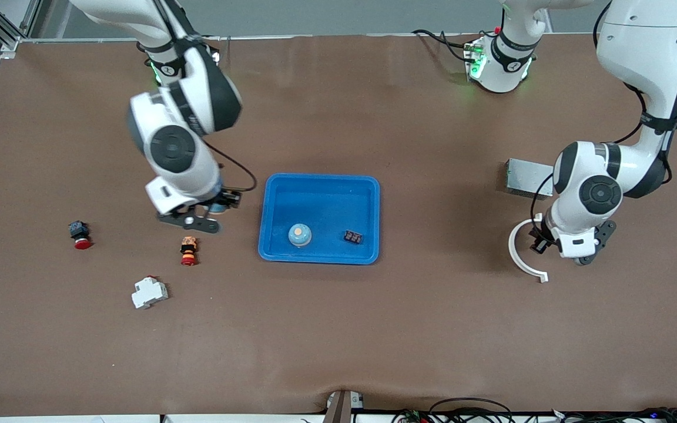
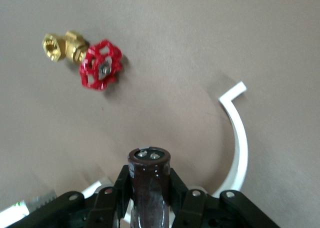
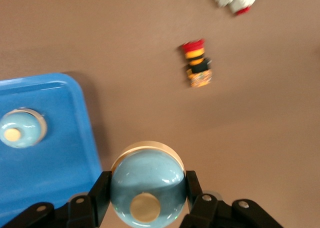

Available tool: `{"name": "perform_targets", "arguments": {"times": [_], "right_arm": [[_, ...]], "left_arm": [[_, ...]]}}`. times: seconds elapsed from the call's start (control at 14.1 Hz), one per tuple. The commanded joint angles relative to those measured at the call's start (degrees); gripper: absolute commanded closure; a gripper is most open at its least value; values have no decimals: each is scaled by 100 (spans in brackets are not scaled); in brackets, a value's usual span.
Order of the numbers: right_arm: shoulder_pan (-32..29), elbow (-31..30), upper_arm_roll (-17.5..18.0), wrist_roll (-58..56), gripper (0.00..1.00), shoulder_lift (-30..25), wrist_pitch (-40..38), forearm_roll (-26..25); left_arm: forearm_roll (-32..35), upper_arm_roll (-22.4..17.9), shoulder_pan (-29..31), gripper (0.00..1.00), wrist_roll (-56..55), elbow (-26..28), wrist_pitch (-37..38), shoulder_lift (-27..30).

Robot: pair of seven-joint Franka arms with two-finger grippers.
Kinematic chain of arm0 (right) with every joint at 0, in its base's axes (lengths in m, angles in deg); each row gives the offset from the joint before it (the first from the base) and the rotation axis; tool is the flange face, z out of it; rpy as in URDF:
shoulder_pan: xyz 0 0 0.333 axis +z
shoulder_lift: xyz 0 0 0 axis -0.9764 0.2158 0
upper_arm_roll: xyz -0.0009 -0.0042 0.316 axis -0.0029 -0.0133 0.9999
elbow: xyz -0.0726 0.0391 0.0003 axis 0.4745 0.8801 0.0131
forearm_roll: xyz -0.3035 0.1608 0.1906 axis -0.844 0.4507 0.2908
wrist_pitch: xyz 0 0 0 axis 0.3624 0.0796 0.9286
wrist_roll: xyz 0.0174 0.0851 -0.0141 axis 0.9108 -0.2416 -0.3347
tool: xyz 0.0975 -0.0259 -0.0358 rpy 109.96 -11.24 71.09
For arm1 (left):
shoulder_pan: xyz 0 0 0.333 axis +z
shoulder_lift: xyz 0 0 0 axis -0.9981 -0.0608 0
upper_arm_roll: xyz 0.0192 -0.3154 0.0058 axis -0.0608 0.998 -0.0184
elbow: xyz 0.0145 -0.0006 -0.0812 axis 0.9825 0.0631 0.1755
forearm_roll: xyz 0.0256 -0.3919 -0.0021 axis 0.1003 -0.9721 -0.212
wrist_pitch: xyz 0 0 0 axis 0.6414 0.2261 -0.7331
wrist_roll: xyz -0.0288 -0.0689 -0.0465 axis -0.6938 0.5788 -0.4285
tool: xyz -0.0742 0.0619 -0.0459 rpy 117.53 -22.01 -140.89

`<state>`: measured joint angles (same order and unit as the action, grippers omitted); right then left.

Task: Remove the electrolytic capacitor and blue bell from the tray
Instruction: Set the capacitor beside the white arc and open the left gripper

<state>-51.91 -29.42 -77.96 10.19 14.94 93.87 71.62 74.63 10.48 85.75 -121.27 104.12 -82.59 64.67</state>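
My right gripper is shut on a pale blue dome bell with a brass button. It hangs over the bare table beside the blue tray, at the right arm's end. A second bell and a small black part lie in the tray. My left gripper is shut on a dark brown cylindrical capacitor, terminals facing outward. It hangs over a white curved strip toward the left arm's end.
A red push button, an orange-and-red button and a white breaker lie toward the right arm's end. A grey metal box sits near the left arm. A brass valve with a red handwheel shows in the left wrist view.
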Motion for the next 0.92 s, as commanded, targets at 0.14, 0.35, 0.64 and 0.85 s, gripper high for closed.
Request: {"name": "perform_targets", "arguments": {"times": [0.14,0.35,0.64,0.85], "right_arm": [[-1110,-1010,119,-1887,100,-976,375,-13],[-1524,-1608,119,-2548,100,-1249,849,328],[-2026,-2126,119,-3436,100,-1249,1586,462],[-2316,-2628,111,-3823,100,-1188,2360,470]], "left_arm": [[216,60,410,100,291,94,-828,-375],[216,69,498,39,247,59,-837,-376],[137,306,480,0,-112,67,-758,-174],[128,664,471,0,-358,6,-294,63]]}}
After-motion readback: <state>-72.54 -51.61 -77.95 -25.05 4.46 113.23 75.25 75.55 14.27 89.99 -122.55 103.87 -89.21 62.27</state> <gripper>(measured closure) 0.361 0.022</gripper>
